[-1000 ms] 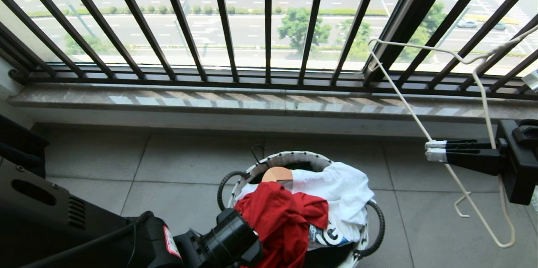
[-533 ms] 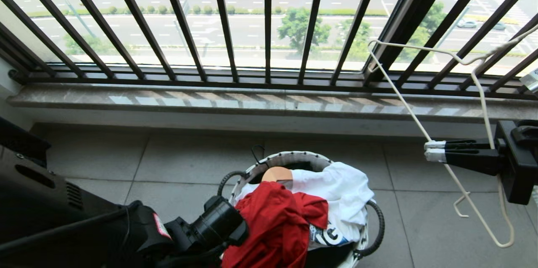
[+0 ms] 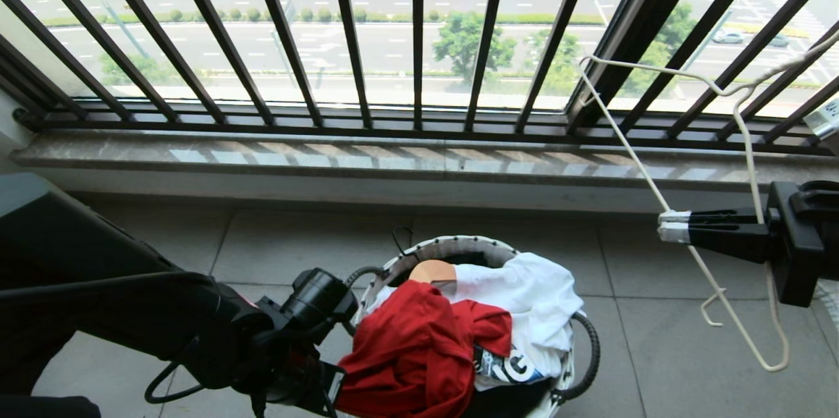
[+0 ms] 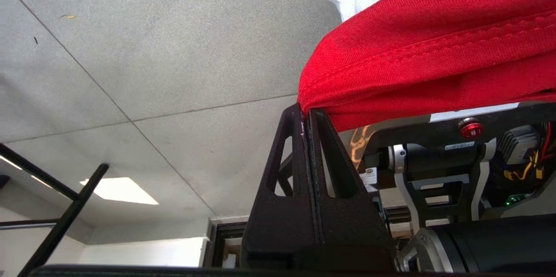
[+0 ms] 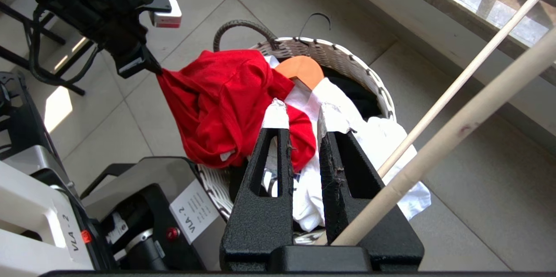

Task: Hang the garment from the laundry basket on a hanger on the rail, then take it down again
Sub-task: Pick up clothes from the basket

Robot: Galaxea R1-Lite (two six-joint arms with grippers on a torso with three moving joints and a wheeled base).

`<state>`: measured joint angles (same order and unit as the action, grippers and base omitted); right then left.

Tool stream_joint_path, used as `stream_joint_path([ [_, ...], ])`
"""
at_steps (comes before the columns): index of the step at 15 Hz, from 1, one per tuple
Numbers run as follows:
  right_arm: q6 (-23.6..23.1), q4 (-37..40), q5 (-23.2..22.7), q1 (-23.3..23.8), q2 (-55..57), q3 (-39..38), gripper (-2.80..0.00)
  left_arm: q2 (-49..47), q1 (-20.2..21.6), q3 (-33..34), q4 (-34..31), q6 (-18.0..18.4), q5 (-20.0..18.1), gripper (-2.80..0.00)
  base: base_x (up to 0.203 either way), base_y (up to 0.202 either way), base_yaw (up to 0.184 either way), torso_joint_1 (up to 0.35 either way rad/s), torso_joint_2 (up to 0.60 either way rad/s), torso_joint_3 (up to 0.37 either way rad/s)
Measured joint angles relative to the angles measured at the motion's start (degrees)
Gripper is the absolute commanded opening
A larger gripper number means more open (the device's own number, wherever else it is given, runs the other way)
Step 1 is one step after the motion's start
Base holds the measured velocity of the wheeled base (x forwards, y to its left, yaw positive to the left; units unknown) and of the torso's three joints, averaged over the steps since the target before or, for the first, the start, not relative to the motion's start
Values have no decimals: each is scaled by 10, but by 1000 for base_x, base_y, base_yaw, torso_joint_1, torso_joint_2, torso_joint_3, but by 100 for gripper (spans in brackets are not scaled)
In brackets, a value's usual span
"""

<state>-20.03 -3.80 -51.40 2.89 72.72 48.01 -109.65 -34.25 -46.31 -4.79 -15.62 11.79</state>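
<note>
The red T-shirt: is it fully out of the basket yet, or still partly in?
Partly in. The left gripper is shut on one edge of the red T-shirt, pulled sideways past the laundry basket rim, while its bulk lies on the pile.

Your left gripper (image 4: 306, 114) sits low at the left, fingers pressed together. Your right gripper (image 3: 672, 227) reaches in level from the right, jaws nearly closed.

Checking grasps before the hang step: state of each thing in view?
Red shirt: pinched at its edge, pulled sideways, partly still in basket.
Basket: upright on floor, full.
White garment: lying in basket.
Hanger: held tilted in the air.
Left gripper: shut on shirt.
Right gripper: shut on hanger.
</note>
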Motion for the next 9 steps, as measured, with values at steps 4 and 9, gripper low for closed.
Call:
stream_joint_path([
  [4, 0, 0, 2, 0, 2, 0, -280, 43, 61, 5, 0, 25, 9, -280, 0, 0, 0, 0, 0, 0],
  [9, -1, 0, 2, -1, 8, 0, -280, 143, 67, -9, -14, 36, -11, -280, 0, 0, 0, 0, 0, 0],
])
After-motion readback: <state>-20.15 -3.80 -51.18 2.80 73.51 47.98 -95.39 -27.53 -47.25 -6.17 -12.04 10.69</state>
